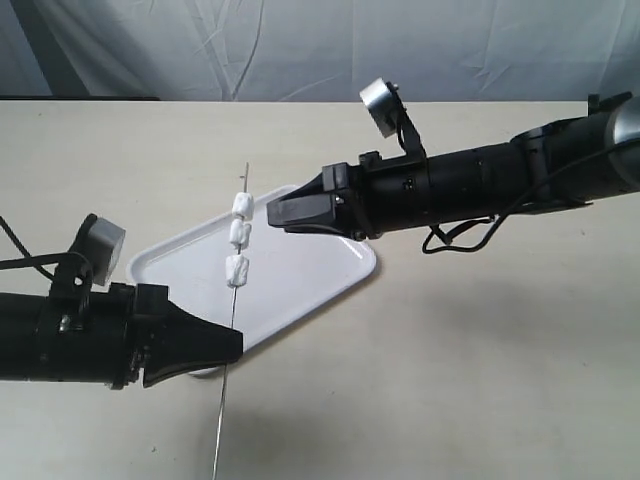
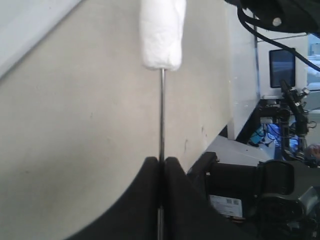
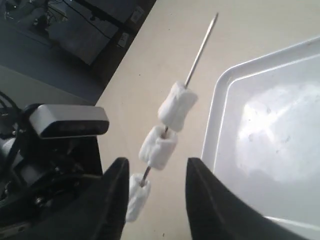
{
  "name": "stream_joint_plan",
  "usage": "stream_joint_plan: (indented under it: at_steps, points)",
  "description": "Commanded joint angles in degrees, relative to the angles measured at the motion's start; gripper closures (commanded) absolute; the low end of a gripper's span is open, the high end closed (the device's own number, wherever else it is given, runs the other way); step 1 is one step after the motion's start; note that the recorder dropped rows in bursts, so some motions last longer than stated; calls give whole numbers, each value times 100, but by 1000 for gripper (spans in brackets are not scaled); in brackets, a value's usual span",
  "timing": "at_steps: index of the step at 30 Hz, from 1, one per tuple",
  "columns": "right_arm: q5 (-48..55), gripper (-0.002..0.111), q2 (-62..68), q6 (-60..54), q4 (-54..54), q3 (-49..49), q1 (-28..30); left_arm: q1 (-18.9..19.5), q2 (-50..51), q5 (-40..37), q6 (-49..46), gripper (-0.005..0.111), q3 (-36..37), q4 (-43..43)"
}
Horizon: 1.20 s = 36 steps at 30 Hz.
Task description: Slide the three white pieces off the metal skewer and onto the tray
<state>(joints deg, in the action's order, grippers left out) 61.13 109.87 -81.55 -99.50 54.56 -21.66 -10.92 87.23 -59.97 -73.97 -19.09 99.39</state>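
The metal skewer point(image 1: 232, 310) hangs over the white tray point(image 1: 300, 275), threaded through the three white pieces point(image 1: 239, 235), which sit in a row near its far end. My left gripper point(image 1: 238, 346) is shut on the skewer's bare shaft point(image 2: 161, 115) below the nearest piece point(image 2: 161, 32). My right gripper point(image 1: 270, 212) is open, its tips just right of the pieces. In the right wrist view the pieces point(image 3: 158, 147) lie on the skewer point(image 3: 201, 50) ahead of and between the spread fingers point(image 3: 117, 190), beside the tray's rim point(image 3: 212, 135).
A beige table point(image 1: 480, 350) carries the tray. A grey cloth backdrop point(image 1: 300, 45) hangs behind its far edge. The skewer's free lower end point(image 1: 217, 450) sticks out past my left gripper toward the front edge.
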Motion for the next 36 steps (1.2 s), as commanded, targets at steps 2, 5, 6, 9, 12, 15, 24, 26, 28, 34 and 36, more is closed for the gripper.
stream_joint_plan:
  at_steps: [2,5,6,9,12,15,24,26,28,34,36]
  points:
    - [-681,71,3,78,-44,288,-306,4,111,-482,-122,107,-35,56]
    - [-846,71,3,161,-44,432,-408,4,111,-726,-122,107,-35,56]
    - [-888,71,3,230,-44,464,-414,4,111,-749,-122,107,-35,56]
    - [-933,71,3,399,-44,573,-444,4,111,-686,-122,107,-35,56]
    - [-980,71,3,505,-44,603,-467,4,111,-700,-161,107,-35,56]
    - [-1056,71,3,545,-44,603,-512,4,111,-700,-184,107,-35,56]
    - [-1292,71,35,660,-44,622,-595,4,111,-690,-240,107,15,56]
    - [-1292,71,35,660,-44,622,-595,4,111,-633,-315,107,72,56]
    - [-1292,71,35,660,-44,622,-595,4,111,-494,-314,107,160,56]
    - [-1181,89,30,676,-44,622,-595,4,111,-469,-314,107,199,56]
    - [-1166,95,30,676,-44,622,-595,4,111,-469,-328,107,198,56]
